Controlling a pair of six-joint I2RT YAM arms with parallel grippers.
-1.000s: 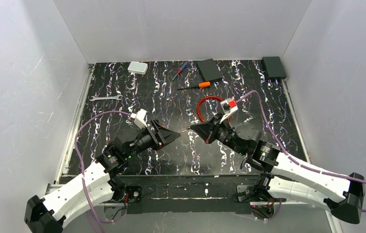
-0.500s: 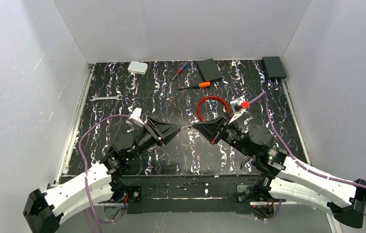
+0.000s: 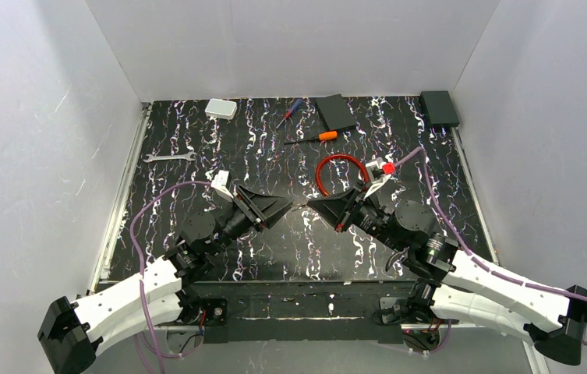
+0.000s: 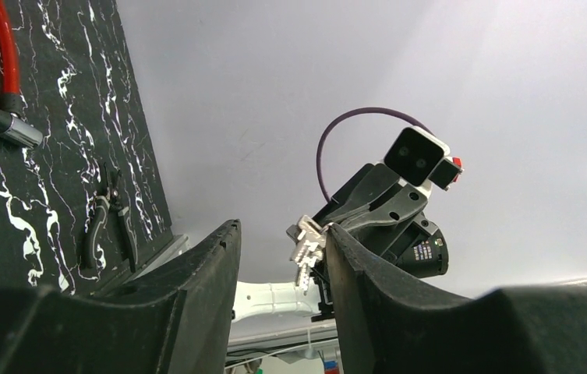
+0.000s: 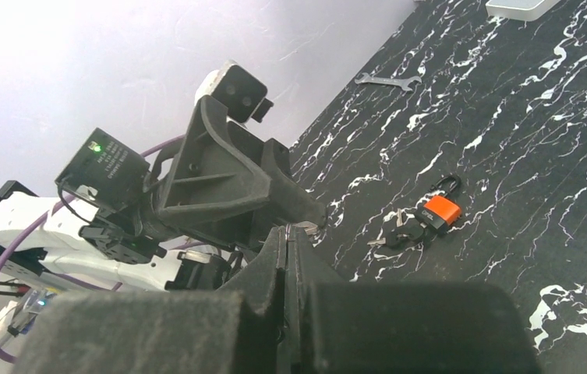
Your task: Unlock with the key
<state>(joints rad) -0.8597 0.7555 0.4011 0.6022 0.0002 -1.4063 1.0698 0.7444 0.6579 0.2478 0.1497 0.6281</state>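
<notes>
- A black table (image 3: 399,144) veined with white is sitting inside white walls (image 3: 298,47) that are closing off its left, back and right edges.
- The left arm (image 3: 142,288) and the right arm (image 3: 493,284) are reaching in from the near edge and meeting tip to tip above the middle of the table. Bare surface is lying to their left and in front of them.
- A red cable (image 3: 335,165) is lying looped just behind the right jaws, crowding that side.
- The right jaws are clenching flat together on the key (image 3: 299,206), a small silvery piece sticking out of their tip, held up off the table.
- The left jaws are standing apart, one finger on each side of the key, with a gap showing on one side. Whether the other finger is touching it cannot be told.
- A white box (image 3: 221,108), a small screwdriver (image 3: 288,113), a black pad (image 3: 335,111) and a black box (image 3: 439,107) are lining the back edge. An orange-handled screwdriver (image 3: 317,137) is lying just in front of them, and a wrench (image 3: 167,157) near the left edge.
- The right wrist view alone is showing an orange padlock (image 5: 440,209) with loose keys (image 5: 391,232) beside it on the table.
- The left wrist view alone is showing the key's toothed edge and a dark two-handled tool (image 4: 107,226) near the table's edge.
</notes>
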